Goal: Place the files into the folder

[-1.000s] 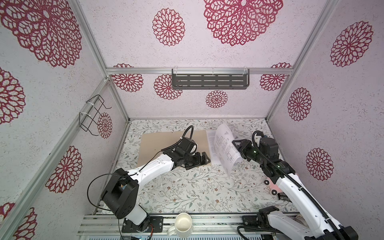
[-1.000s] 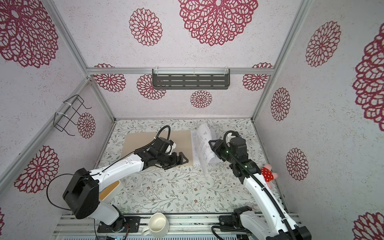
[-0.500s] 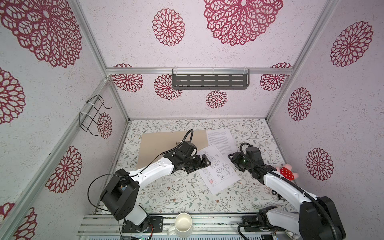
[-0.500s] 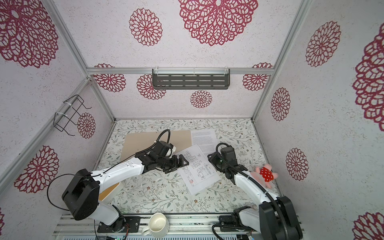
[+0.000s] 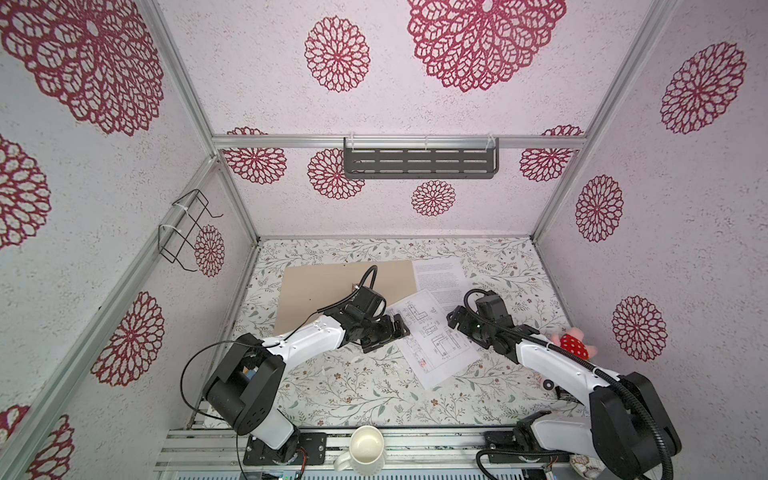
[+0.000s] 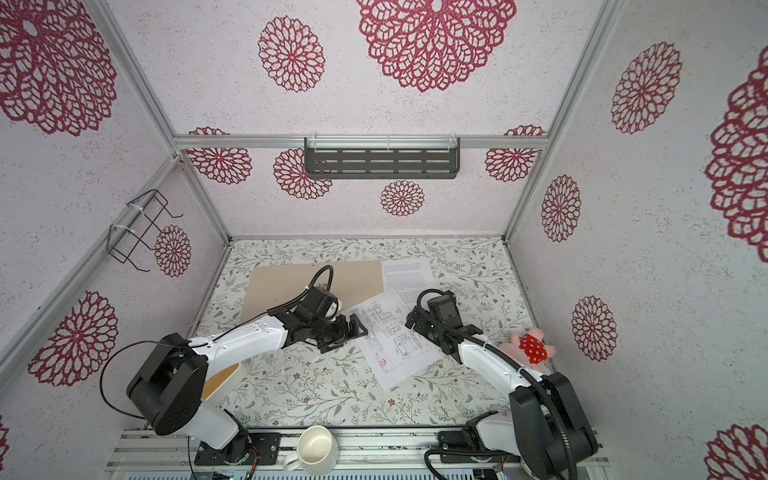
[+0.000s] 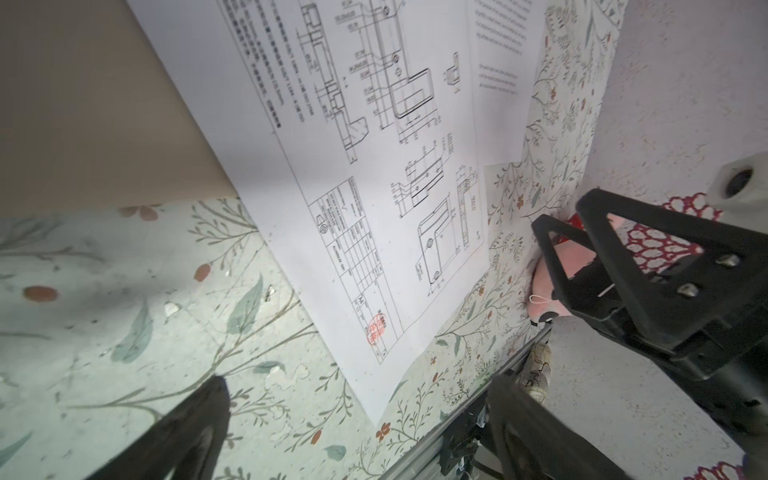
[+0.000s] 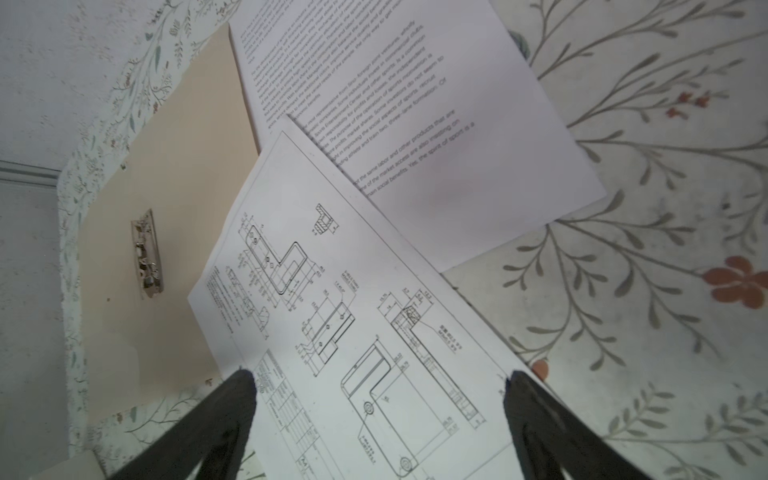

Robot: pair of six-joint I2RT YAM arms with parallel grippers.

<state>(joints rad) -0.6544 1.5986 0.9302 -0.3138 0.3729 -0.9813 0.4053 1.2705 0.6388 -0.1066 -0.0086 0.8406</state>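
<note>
Left claw (image 7: pixel 357 388), right claw (image 8: pixel 379 384) apart; drawing sheet (image 5: pixel 432 336) overlaps folder (image 5: pixel 320 286) edge, text sheet (image 5: pixel 440 278); front mat (image 5: pixel 353 386) open.

The bench (image 5: pixel 353 386) wears a pale cover printed with leafy twigs and small red flowers. A white mug (image 5: pixel 365 451) stands mouth up on the metal rail (image 5: pixel 436 440) along its front edge, handle towards the near left. At the right edge, against the wall, lies a pink soft toy (image 5: pixel 573 343) with a red, white-dotted part. A white box with a tan top (image 6: pixel 222 380) sits at the front left, partly hidden. A dark slotted shelf (image 5: pixel 419 164) hangs on the back wall and a black wire rack (image 5: pixel 185 230) on the left wall; the walls (image 5: pixel 457 104) carry big red flower patterns
</note>
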